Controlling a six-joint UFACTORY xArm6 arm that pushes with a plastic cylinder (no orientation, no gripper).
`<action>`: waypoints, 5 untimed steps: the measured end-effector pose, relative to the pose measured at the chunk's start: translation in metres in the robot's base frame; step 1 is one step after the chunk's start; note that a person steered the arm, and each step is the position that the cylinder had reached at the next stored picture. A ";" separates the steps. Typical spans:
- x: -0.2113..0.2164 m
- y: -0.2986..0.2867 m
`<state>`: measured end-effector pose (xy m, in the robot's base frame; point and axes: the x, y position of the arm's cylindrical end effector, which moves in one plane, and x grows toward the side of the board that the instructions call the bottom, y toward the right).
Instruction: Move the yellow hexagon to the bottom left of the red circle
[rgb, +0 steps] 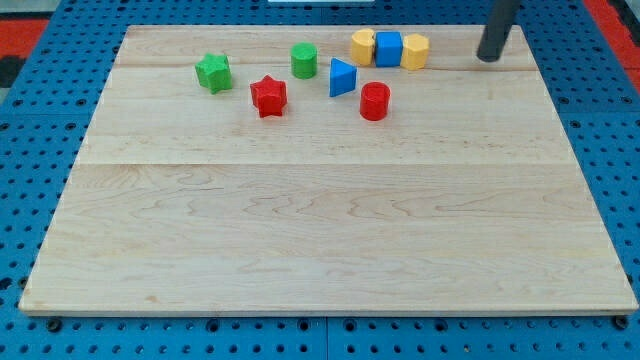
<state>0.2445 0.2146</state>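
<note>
The red circle sits near the board's top centre. Up and right of it, the yellow hexagon touches the blue cube, unmoved, I judge. My tip, fingerless, rests farther right, contacting nothing.

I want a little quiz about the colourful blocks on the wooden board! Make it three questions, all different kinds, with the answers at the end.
1. True or false: my tip is touching the red circle.
2. Which block sits between the two yellow blocks? A) green star B) blue cube C) red star
3. Fill in: the blue triangle lies just to the view's ______ of the red circle.

Key:
1. False. My tip is at the view's top right, apart from every block; the nearest is the yellow hexagon.
2. B. The blue cube sits between the yellow hexagon and the other yellow block.
3. Left, and slightly higher.
</note>
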 end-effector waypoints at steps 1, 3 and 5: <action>-0.034 -0.020; 0.026 -0.099; 0.063 -0.040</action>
<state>0.3075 0.1751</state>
